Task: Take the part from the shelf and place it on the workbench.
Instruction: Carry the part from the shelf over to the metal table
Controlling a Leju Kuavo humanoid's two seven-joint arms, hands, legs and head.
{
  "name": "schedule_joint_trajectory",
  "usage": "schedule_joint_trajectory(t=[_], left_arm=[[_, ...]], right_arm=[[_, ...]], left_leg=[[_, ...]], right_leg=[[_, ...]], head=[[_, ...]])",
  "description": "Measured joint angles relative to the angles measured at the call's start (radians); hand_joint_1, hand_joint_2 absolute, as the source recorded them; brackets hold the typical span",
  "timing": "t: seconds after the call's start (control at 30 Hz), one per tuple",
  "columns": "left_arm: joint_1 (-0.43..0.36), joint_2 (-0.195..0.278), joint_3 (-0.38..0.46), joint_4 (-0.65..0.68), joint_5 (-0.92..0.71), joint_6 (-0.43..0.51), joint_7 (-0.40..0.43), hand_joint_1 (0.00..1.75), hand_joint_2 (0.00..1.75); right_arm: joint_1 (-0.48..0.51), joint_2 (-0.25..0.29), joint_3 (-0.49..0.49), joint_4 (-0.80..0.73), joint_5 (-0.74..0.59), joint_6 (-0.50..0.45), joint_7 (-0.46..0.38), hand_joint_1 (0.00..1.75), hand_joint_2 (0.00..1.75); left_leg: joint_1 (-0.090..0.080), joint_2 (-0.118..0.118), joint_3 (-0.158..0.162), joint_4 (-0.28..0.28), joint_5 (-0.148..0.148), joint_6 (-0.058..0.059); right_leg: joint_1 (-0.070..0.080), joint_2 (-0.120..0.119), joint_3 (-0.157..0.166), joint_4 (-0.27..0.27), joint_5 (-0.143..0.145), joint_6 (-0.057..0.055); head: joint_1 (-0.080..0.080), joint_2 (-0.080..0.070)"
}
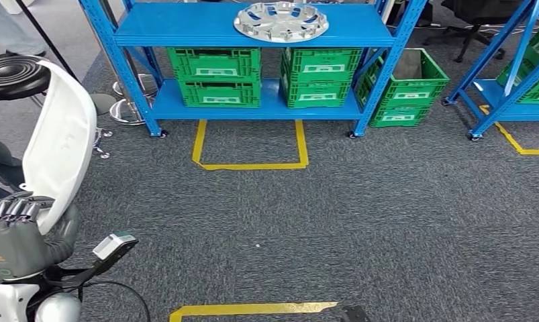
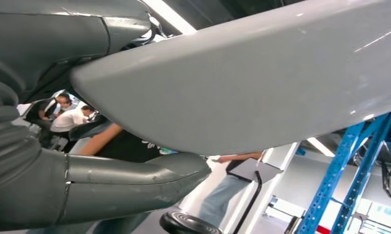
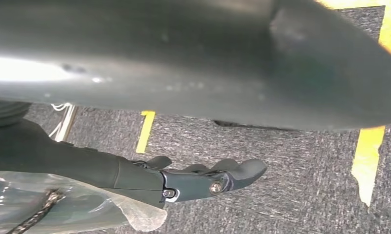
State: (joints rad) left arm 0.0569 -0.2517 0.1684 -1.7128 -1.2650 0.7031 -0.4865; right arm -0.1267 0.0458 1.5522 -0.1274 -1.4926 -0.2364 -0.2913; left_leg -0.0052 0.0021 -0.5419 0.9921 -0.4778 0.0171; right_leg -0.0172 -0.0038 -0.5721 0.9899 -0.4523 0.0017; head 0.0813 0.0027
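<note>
I have the part [image 1: 60, 144] in the left hand [image 1: 15, 238] — a long white panel, smooth and glossy, gently curved with rounded edges, standing nearly upright at the left of my head view, off the shelf and carried over the carpet. Its upper end sits beside a black ribbed disc [image 1: 13, 75]. In the left wrist view the panel [image 2: 261, 83] reads as a broad pale grey-white shell, with the thick grey thumb [image 2: 135, 183] pressed up under its rim, so that hand is grasping the part.

The right hand [image 3: 203, 180] hangs over the grey carpet [image 1: 333, 221]; its dark fingers [image 3: 232, 168] lie stretched out and a little apart, and nothing sits in them — released. A large dark curved surface crosses the right wrist view close to the lens; I cannot tell what it is.

Ahead stands the blue shelf [image 1: 253, 30]. A silver wheel cover [image 1: 280, 21] lies flat near the middle of its upper board. On the lower board sit green crates [image 1: 216, 77], stacked in pairs, and two more green crates stand just beyond the shelf's right post. Yellow tape [image 1: 250, 161] marks a bay on the carpet in front of the shelf, and another yellow strip [image 1: 253, 308] lies nearer to me.

People [image 2: 69, 117] stand beyond the panel in the left wrist view.
</note>
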Motion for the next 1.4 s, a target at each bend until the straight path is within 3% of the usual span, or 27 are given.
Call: schedule_joint_trajectory(t=[0.17,0.37,1.1,1.23,1.3,1.33,1.4], left_arm=[[0.002,0.004,0.001,0.0,-0.001,0.0,0.003,1.75,1.75],[0.002,0.008,0.001,0.0,-0.005,0.0,0.005,1.75,1.75],[0.002,0.014,0.002,0.0,-0.019,0.0,0.013,1.75,1.75],[0.001,0.015,0.003,0.0,-0.021,0.0,0.013,1.75,1.75],[0.0,0.014,0.003,0.0,-0.023,0.0,0.013,1.75,1.75],[-0.001,0.014,0.003,0.0,-0.024,0.0,0.013,1.75,1.75],[-0.001,0.013,0.004,0.0,-0.026,0.0,0.013,1.75,1.75]], right_arm=[[0.0,0.0,0.0,0.0,-0.001,-0.011,-0.008,0.0,0.0],[-0.001,0.0,0.0,0.0,-0.002,-0.024,-0.015,0.0,0.0],[-0.009,0.0,0.0,0.0,-0.005,-0.053,-0.037,0.0,0.0],[-0.011,0.006,0.0,0.0,-0.005,-0.062,-0.038,0.0,0.0],[-0.013,0.008,0.0,0.0,-0.005,-0.066,-0.039,0.0,0.0],[-0.013,0.008,0.0,0.0,-0.005,-0.067,-0.039,0.0,0.0],[-0.012,0.008,0.0,0.0,-0.005,-0.071,-0.04,0.0,0.0]], left_leg=[[-0.003,0.0,-0.004,0.001,0.003,0.004],[-0.003,0.0,-0.006,0.001,0.005,0.002],[0.0,0.0,-0.011,0.001,0.009,-0.005],[-0.005,-0.001,-0.015,0.004,0.011,0.009],[0.0,-0.003,-0.007,-0.019,0.026,0.018],[0.004,-0.005,-0.004,-0.031,0.034,0.023],[0.007,-0.012,-0.006,-0.038,0.044,0.026]], right_leg=[[-0.004,0.0,-0.002,-0.004,0.006,0.02],[-0.004,0.0,-0.005,-0.004,0.007,0.031],[-0.002,0.0,-0.013,0.001,0.007,0.031],[-0.007,-0.003,-0.01,-0.007,0.016,0.044],[-0.005,-0.003,-0.017,0.003,0.001,0.049],[-0.003,-0.002,-0.03,0.033,-0.024,0.049],[-0.003,0.002,-0.082,0.156,-0.098,0.049]], head=[[-0.001,0.0],[-0.001,0.0],[-0.001,0.0],[-0.002,0.0],[-0.001,0.0],[0.0,0.0],[0.001,0.0]])
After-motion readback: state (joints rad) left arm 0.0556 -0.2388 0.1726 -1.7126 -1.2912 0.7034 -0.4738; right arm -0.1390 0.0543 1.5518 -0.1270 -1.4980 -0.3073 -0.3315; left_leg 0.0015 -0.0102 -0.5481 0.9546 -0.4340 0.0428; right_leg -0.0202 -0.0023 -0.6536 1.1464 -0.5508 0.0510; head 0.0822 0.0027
